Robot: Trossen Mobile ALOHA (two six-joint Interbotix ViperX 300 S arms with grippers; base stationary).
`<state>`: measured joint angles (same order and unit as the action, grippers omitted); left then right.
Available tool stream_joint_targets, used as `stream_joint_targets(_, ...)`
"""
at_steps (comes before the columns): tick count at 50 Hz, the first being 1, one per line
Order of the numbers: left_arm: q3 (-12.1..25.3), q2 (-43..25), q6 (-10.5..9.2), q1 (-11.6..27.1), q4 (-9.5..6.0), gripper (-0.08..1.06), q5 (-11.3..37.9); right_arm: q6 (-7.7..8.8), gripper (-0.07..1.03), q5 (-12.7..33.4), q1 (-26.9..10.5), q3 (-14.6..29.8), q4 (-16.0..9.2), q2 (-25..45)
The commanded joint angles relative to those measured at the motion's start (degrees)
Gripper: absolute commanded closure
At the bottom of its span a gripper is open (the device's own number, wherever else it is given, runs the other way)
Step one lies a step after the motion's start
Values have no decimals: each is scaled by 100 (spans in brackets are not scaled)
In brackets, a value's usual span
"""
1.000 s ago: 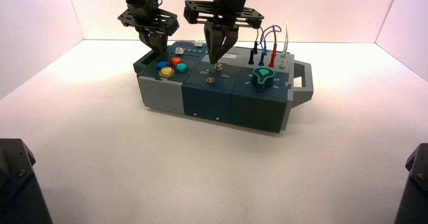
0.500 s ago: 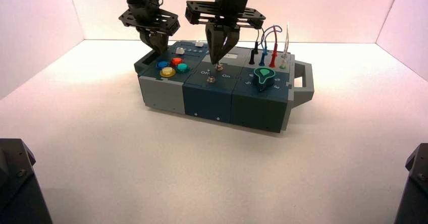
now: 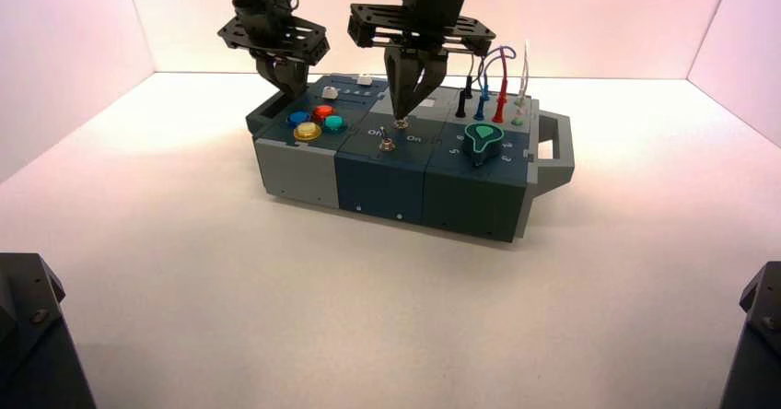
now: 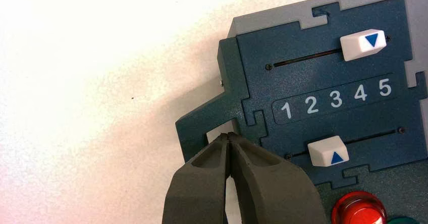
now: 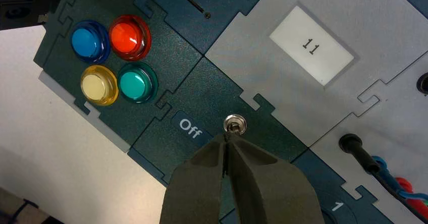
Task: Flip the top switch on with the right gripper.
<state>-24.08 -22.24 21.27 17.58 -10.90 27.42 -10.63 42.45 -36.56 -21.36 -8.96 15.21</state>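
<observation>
The top switch (image 5: 234,124) is a small silver toggle on the dark-blue middle panel, close to the grey section with the white label "11" (image 5: 311,46). An "Off" mark (image 5: 191,128) sits beside it. My right gripper (image 5: 228,137) is shut, its joined tips touching the toggle's lever from the front side. From above, the right gripper (image 3: 402,114) points straight down onto the top switch (image 3: 402,123), and the second toggle (image 3: 388,144) stands free nearer the front wall. My left gripper (image 4: 228,134) is shut and hovers over the box's left handle opening (image 4: 218,131), holding nothing.
Blue, red, yellow and teal buttons (image 5: 112,58) lie left of the switches. Two white sliders (image 4: 363,44) flank a scale numbered 1 to 5. A teal knob (image 3: 482,140) and upright plugged wires (image 3: 489,87) occupy the box's right end, beside a grey handle (image 3: 557,151).
My right gripper has shifted slightly to the right while staying on the top switch. The box has stayed in place. The left gripper has barely moved.
</observation>
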Motion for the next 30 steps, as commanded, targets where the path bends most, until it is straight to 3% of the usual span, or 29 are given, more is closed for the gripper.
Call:
stream_joint_targets(1, -88, -352, 123, -26, 35, 101, 26, -18, 98, -53, 308, 70, 114, -158)
stream_joint_targets(18, -132, -79, 123, -35, 35, 101, 26, 0, 98, 62, 299, 439, 79, -308)
stream_joint_targets(30, -246, 334, 114, -35, 35, 101, 44, 26, 98, 167, 246, 264, 88, -686)
